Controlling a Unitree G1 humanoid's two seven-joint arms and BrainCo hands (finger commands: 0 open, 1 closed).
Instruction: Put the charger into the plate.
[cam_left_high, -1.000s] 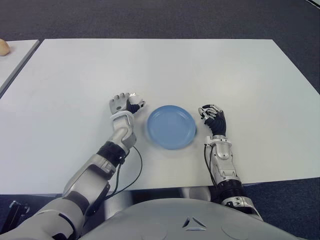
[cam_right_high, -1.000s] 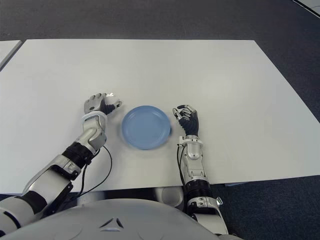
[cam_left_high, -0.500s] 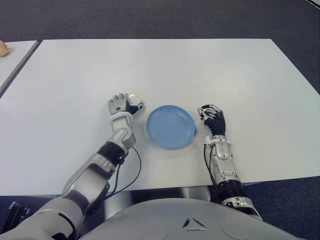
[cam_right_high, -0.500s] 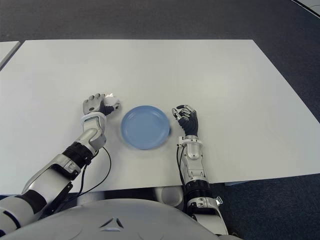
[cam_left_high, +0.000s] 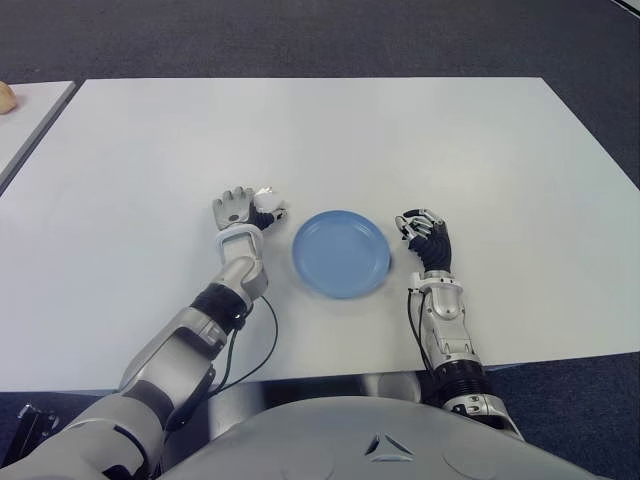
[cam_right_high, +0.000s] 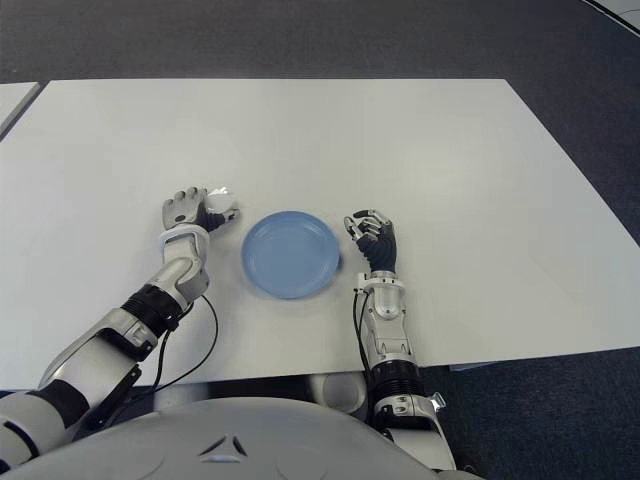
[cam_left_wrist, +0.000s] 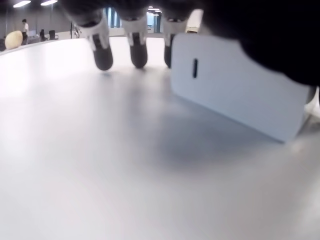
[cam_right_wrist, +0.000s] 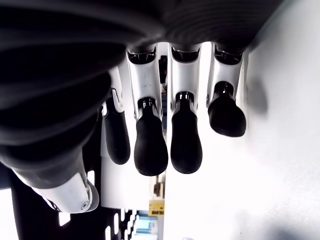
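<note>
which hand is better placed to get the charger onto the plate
Left. The left hand is already at the white charger, just left of the blue plate, with its fingers beside it. The right hand shows on the plate's far side, curled and empty.

The white table (cam_left_high: 330, 130) lies bare beyond the blue plate (cam_left_high: 341, 252) and out to both sides, so a hand can pass there freely. Just left of the plate, the left hand (cam_left_high: 240, 210) is open beside the white charger (cam_left_high: 266, 198), with only a narrow strip of table between it and the rim. The right hand (cam_left_high: 426, 236), fingers curled and holding nothing, sits just beside the plate's right edge and blocks that side.
</note>
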